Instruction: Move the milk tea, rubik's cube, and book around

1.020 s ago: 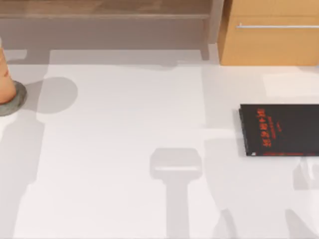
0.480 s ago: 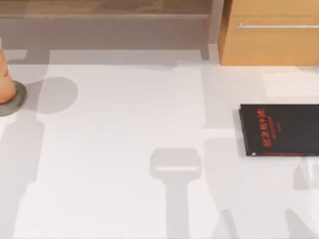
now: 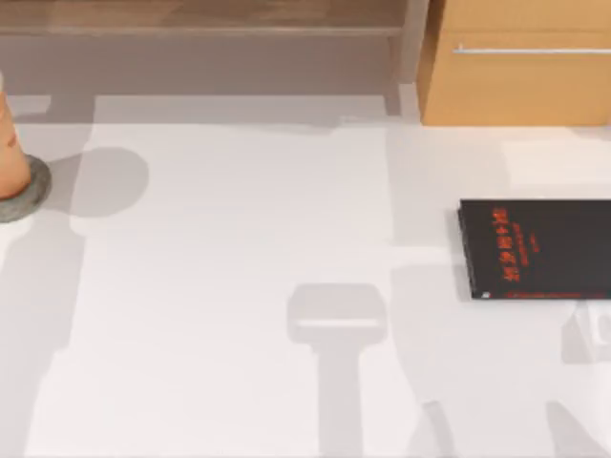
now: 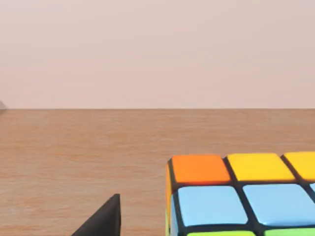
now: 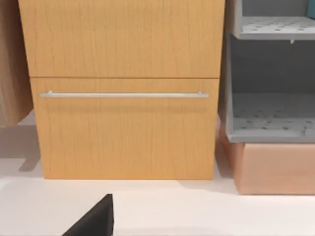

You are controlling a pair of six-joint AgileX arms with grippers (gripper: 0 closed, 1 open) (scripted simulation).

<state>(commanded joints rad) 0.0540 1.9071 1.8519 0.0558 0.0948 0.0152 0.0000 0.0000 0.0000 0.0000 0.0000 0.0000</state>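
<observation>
- The milk tea (image 3: pixel 10 153) stands at the far left edge of the top view, partly cut off by the frame; its peach-orange body rises from a flat round grey disc (image 3: pixel 33 191) on the white worktop (image 3: pixel 229 286); the cup casts a rounded shadow just to its right.
- A thin black book (image 3: pixel 539 248) with red lettering lies flat at the right side of the top view, its right end running off the frame; it is well apart from the cup.
- A wooden cabinet (image 3: pixel 520 67) with a silver bar handle (image 3: pixel 530 50) sits in the upper right of the top view, behind the black book; a dark wooden shelf (image 3: pixel 200 14) runs along the upper edge to its left.
- In the left wrist view the rubik's cube (image 4: pixel 241 194) sits at the lower right of the frame on a brown wooden surface (image 4: pixel 78 157); orange and yellow stickers show along its upper row, light blue ones below, with black grid lines between.
- A dark finger (image 4: pixel 101 221) of the left end effector pokes up at the bottom of that frame, beside the cube and apart from it; whether the end effector is apart or together, I cannot tell.
- In the right wrist view a dark finger (image 5: pixel 93 219) of the right end effector shows at the bottom, facing the same wooden cabinet; a grey shelf unit (image 5: pixel 270 73) stands beside it; its state I cannot tell either.
</observation>
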